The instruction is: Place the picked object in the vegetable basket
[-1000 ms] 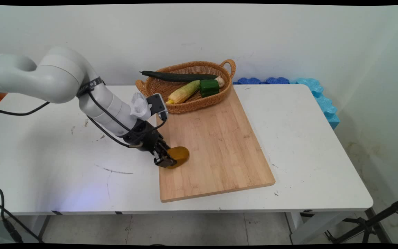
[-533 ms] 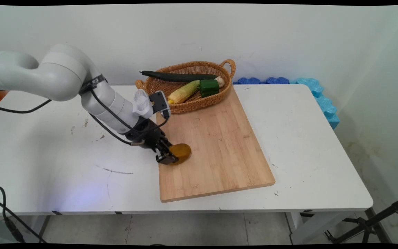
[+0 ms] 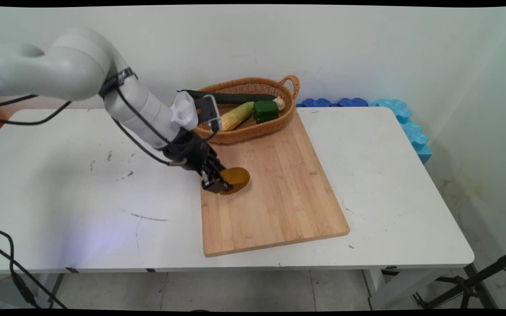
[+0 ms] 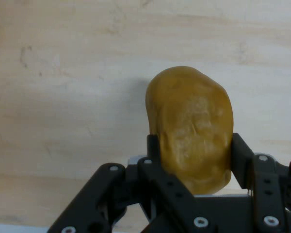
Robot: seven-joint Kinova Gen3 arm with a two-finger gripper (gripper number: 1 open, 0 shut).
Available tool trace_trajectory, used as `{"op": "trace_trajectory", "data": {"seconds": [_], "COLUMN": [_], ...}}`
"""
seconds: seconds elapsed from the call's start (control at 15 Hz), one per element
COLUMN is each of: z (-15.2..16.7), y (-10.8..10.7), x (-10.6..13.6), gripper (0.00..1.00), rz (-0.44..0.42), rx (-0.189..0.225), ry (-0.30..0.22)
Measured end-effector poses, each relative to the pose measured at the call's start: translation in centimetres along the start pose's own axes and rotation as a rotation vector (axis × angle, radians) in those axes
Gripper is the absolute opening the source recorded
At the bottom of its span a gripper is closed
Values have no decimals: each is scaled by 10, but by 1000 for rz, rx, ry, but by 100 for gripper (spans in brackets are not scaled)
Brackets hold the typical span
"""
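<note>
My black gripper (image 3: 218,182) is shut on a brownish-yellow potato (image 3: 236,179), held a little above the left side of the wooden cutting board (image 3: 279,184). In the hand view the potato (image 4: 191,128) sits clamped between the two fingers (image 4: 153,153), with the board's (image 4: 63,97) pale wood behind it. The potato sticks out to the right of the fingers in the main view.
A wicker basket (image 3: 244,129) stands at the board's far end, holding a cucumber (image 3: 235,97), a corn cob (image 3: 235,116), a green pepper (image 3: 265,111) and a pale small vegetable (image 3: 280,103). Blue foam pieces (image 3: 404,123) line the table's far right edge. Black cables (image 3: 11,263) hang at the lower left.
The gripper has risen and moved toward the basket with the potato in it, lifting the potato off the board's left edge.
</note>
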Motion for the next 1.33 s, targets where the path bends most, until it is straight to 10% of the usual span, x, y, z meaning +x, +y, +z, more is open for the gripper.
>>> {"op": "trace_trajectory", "data": {"seconds": [1.33], "z": [-22], "y": [-145], "x": [84], "gripper": [0], "rz": [138], "rx": [165], "ry": [50]}}
